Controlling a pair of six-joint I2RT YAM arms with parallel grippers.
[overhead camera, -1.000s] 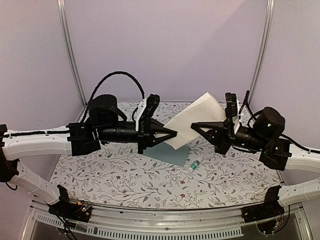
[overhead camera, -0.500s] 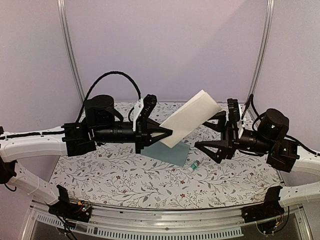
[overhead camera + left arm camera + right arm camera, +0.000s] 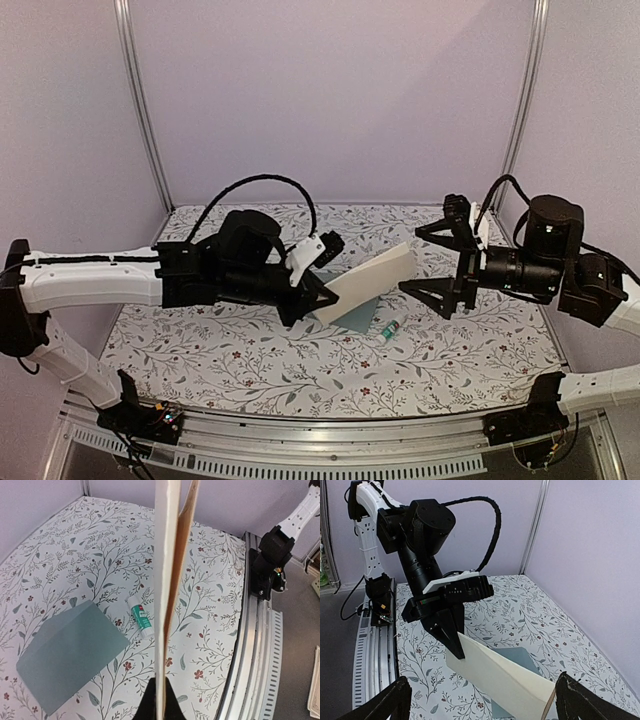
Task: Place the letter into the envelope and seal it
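**letter held in the air, envelope waiting to be opened**

the left pincer (image 3: 322, 298) is clamping one end of the letter (image 3: 366, 284) and holding it clear of the bench (image 3: 250, 372), slanting up toward the far right. seen edge-on from the left wrist, the sheet is looking folded, whitish outside and tan inside. the right pincer (image 3: 418, 263) is standing wide open just beside the letter's free end, gripping nothing.

the envelope (image 3: 70, 652) is lying flat on the bench, partly under the letter, with a glue stick (image 3: 140, 620) resting just to its right. whether its flap is lying open or shut i cannot tell.

judging by this, the insertion step is only beginning: the letter is being carried by one arm alone. the next move is likely calling for the right pincer to go to the letter held by the left and close on it.

the bench is wearing a pale cloth printed with grey vines and small red flowers. lilac walls (image 3: 330, 100) are closing in the far side, with metal posts (image 3: 138, 110) rising at the corners and a metal rail (image 3: 330, 442) running along the near edge.
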